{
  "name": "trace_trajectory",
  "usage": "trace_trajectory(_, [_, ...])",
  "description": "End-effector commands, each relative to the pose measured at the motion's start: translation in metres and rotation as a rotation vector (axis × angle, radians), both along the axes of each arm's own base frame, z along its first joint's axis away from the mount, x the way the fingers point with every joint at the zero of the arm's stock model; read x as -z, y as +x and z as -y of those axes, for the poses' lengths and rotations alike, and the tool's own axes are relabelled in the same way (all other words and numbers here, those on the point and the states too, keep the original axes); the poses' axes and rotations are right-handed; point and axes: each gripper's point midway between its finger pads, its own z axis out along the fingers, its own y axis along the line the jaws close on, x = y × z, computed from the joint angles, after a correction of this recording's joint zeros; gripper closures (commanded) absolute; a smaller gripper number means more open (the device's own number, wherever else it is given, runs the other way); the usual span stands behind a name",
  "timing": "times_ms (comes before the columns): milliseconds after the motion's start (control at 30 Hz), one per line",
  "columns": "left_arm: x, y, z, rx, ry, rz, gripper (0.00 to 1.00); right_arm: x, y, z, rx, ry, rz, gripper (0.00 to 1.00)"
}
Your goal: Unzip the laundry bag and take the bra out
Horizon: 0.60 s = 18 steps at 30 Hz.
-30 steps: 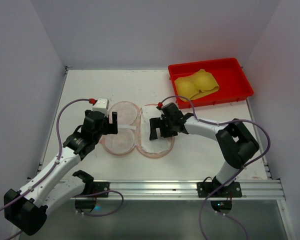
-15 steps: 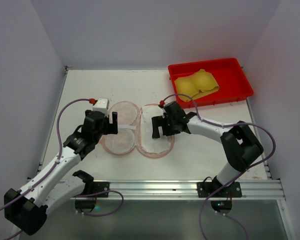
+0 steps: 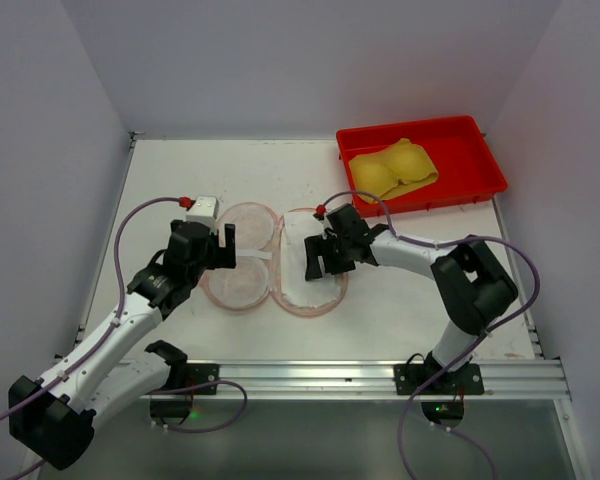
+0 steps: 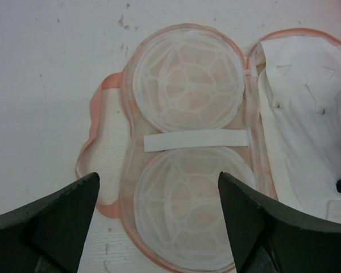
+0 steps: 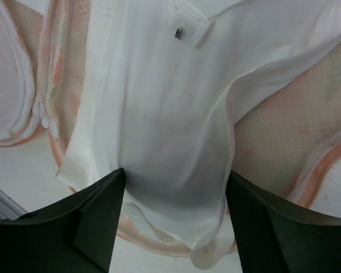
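Both claws gape empty, right claw (image 5: 171, 185) astride the white bra (image 5: 159, 102), left claw (image 4: 158, 187) above the laundry bag (image 4: 184, 85) mid-frame; nipping bag cloth too could drag the unpinned bag along.

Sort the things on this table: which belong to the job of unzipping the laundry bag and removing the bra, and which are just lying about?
Job: laundry bag, lying open; white bra inside it; right hand over the bra.
Lying about: red tray; yellow padded item in it.

Laundry bag (image 3: 242, 288) pale pink; bra (image 5: 159, 125) white; tray (image 3: 488, 187) red.
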Motion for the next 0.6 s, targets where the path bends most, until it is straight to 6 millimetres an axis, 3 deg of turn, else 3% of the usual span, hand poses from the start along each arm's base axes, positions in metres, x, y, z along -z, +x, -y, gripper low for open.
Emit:
trace_trajectory(0, [-0.002,0.003,0.000,0.004,-0.001,0.013,0.11,0.000,-0.001,-0.012,-0.050,0.048,-0.012,0.31])
trace_trajectory(133, [-0.002,0.003,0.001,0.005,-0.001,0.011,0.11,0.003,-0.002,-0.012,-0.048,0.045,-0.021,0.51])
trace_trajectory(167, [-0.002,0.003,0.000,0.003,-0.001,0.011,0.11,0.003,-0.003,-0.011,-0.047,0.044,-0.020,0.60])
trace_trajectory(300, [-0.001,0.003,0.000,0.004,0.001,0.010,0.11,-0.016,0.000,-0.013,-0.048,0.065,0.014,0.82])
trace_trajectory(367, [-0.002,0.004,0.000,0.004,0.001,0.011,0.11,-0.027,0.001,-0.015,-0.054,0.084,0.029,0.89])
trace_trajectory(567, [0.000,0.004,0.001,0.006,0.002,0.004,0.11,-0.080,0.001,-0.022,-0.077,0.163,0.098,0.95])
